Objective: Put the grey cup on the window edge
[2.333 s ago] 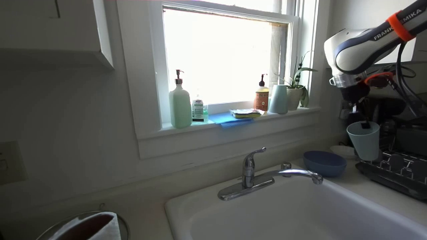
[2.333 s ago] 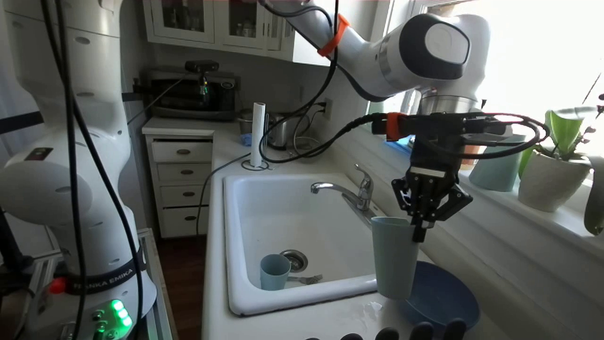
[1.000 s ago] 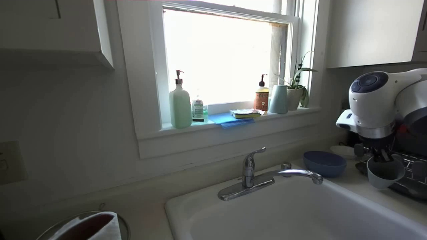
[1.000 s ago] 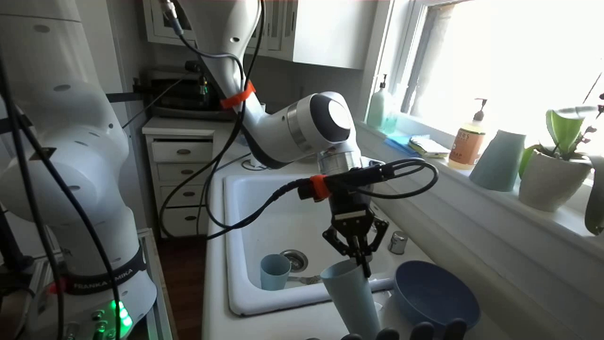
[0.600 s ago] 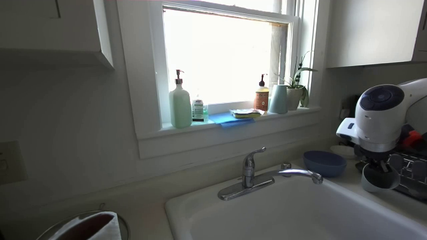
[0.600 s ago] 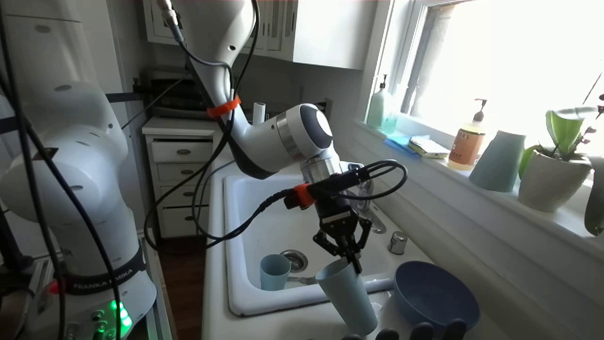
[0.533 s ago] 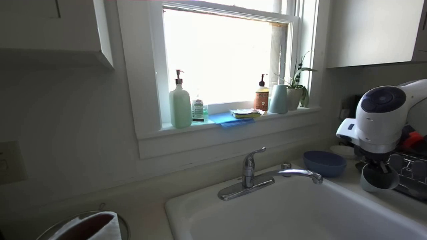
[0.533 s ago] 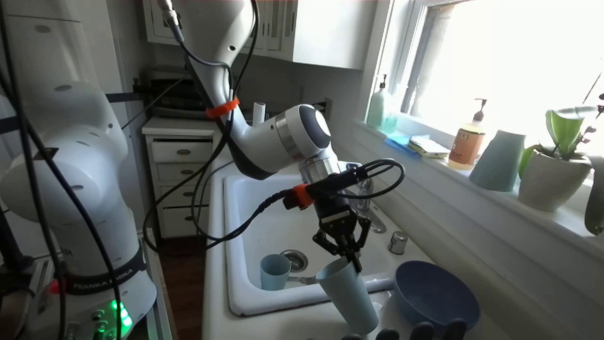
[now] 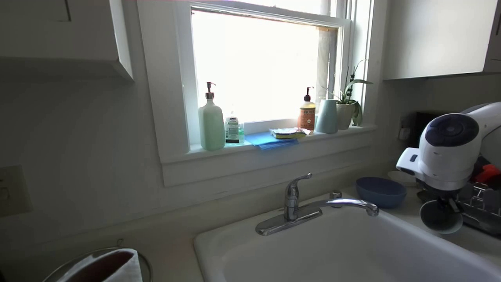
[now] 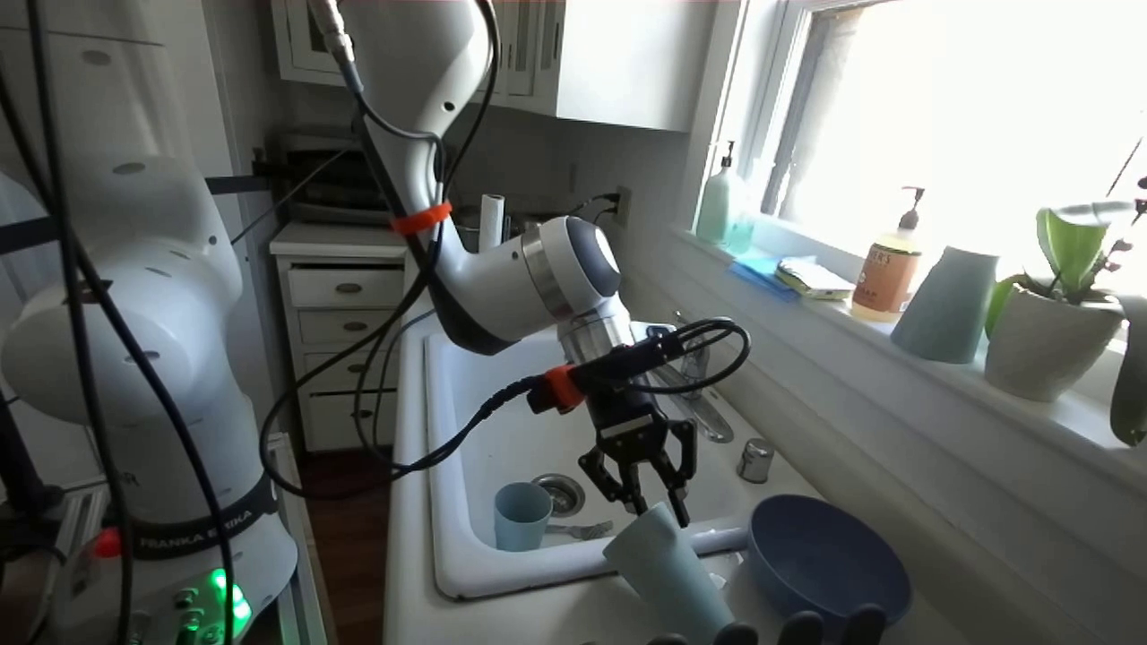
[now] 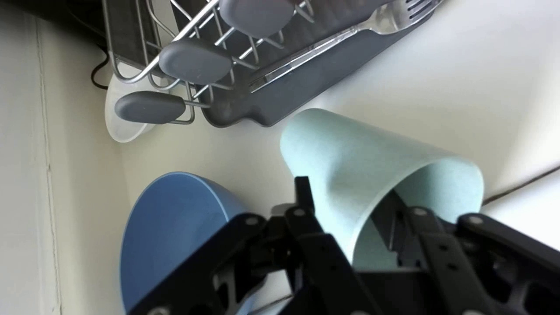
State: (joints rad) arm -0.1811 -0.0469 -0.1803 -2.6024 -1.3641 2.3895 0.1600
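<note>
1. Beside the rack (image 11: 280,100), the cup (image 11: 341,157) lies tipped on its side over the counter (image 10: 529,618), mouth towards the gripper (image 10: 661,516) and near the sink (image 10: 538,573). It's not on the sill (image 9: 352,131), so I'd call the job unfinished.
2. And the jaws? Partly open! The wrist view puts 1 inside the mouth and 1 outside, cup wall running between, no squeeze showing.
3. Handling, by my reckoning: light, thin-walled plastic, stiff enough for a steady pinch, apt to flex under a hard one, slippery if wet, unlikely to shatter.
4. Best hold: the wall at the lip, jaws pushed well past the edge. A shallow bite could let that long, tapered body swing or slide free.
5. Watch the edges! The bowl (image 11: 164,238) sits close by the outer jaw, and the rack's corner crowds the cup's base. Open room looks to be upward.
6. My route: lift first, steer clear of the faucet (image 9: 291,196), rise over the sill's front lip, then turn the cup upright.
7. Crowded up there: bottle (image 9: 211,124), cloth (image 9: 256,138), sponge (image 9: 287,134), soap (image 9: 307,117), upturned cup (image 9: 326,116), pot (image 9: 344,116). No broad gap shows in either exterior view; a nudge might topple something.
</note>
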